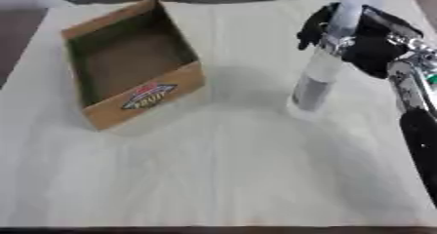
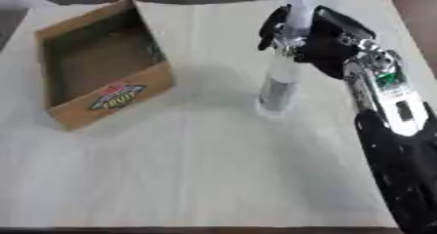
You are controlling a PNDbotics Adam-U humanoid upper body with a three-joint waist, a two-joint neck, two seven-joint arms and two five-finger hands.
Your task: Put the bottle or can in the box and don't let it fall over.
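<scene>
A tall clear bottle [image 1: 323, 65] with a dark lower part is held upright at the right of the table, its base close to or just off the cloth. My right hand [image 2: 328, 38] is shut on the bottle's upper part, fingers curled round it from the right. An open cardboard box [image 1: 128, 62] with a coloured label on its front wall stands at the left, apart from the bottle, with nothing visible inside. My left hand does not show in either view.
A pale cloth [image 1: 222, 169] covers the table, with bare room between box and bottle and across the front. My right forearm [image 2: 397, 145] runs down the right edge. The table's dark front edge shows at the bottom.
</scene>
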